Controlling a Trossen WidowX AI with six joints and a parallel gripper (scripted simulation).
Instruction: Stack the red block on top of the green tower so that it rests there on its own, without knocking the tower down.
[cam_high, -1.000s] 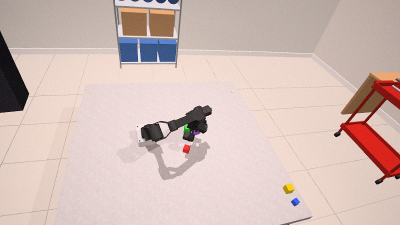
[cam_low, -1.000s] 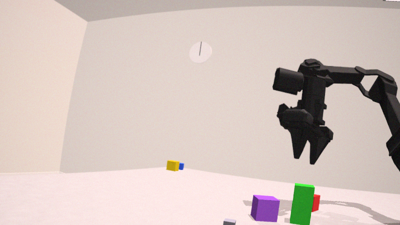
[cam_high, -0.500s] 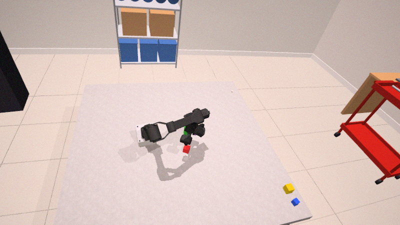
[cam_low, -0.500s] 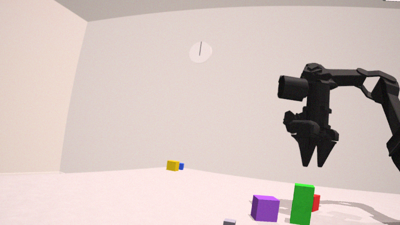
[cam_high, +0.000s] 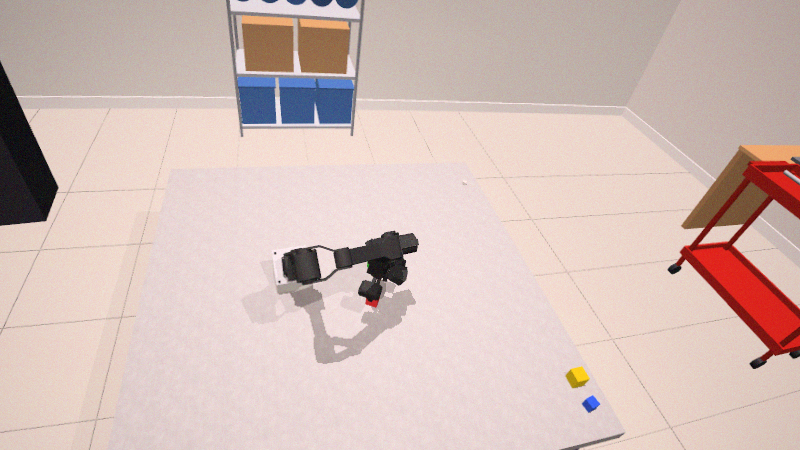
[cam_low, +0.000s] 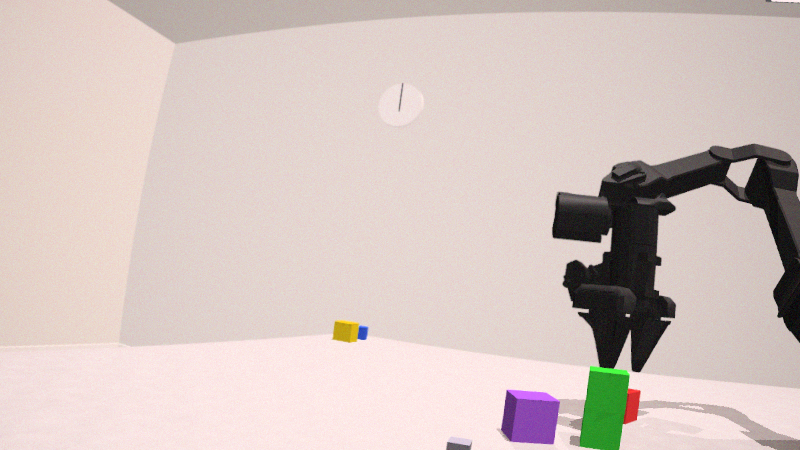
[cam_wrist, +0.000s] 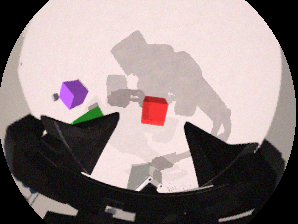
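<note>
The red block (cam_high: 372, 302) (cam_low: 632, 405) (cam_wrist: 154, 112) sits on the table top. In the exterior view it is partly hidden behind the green tower (cam_low: 605, 411) (cam_wrist: 90, 116), which stands upright. The left finger covers part of the tower in the wrist view, and the arm hides nearly all of it in the top view. My gripper (cam_low: 622, 368) (cam_wrist: 152, 120) is open and empty, pointing down above table level. In the wrist view the red block shows between the fingertips, slightly beyond them, and the tower is to the left.
A purple block (cam_low: 530, 416) (cam_wrist: 73, 94) stands near the tower, with a small grey block (cam_low: 459, 444) (cam_wrist: 55, 96) beyond it. A yellow block (cam_high: 577, 377) (cam_low: 345, 330) and a blue block (cam_high: 590, 403) (cam_low: 363, 332) lie far off near the table's corner.
</note>
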